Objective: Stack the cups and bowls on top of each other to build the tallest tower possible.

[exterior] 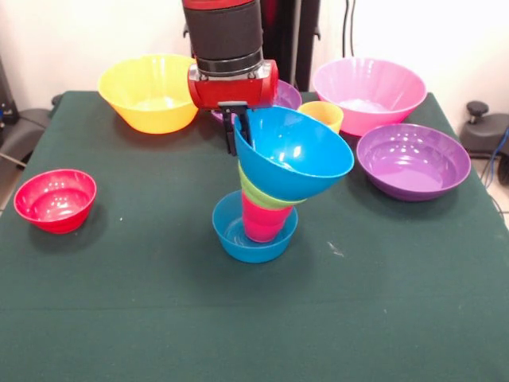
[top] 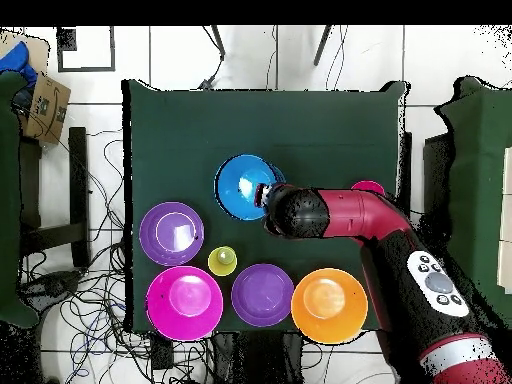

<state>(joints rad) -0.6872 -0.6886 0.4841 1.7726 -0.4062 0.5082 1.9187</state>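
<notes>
Nearest on the green desk stands the tower: a small blue bowl as base, a red cup standing in it, a lime green bowl on the cup, and on top a medium blue bowl, strongly tilted with its opening turned to the side. To one side, well apart, lies a small red bowl. The gripper is at the rim of the medium blue bowl, and its fingers appear to be closed on that rim, one inside and one outside, though the contact is partly hidden. The step in hand seems to be the placing of this bowl on the tower. The next move probably calls for levelling the bowl until it sits flat on the green one, then opening gently, because the tower looks unsteady. Farther back wait a purple bowl, a yellow cup, a second purple bowl behind the gripper, a large yellow bowl and a large pink bowl.
</notes>
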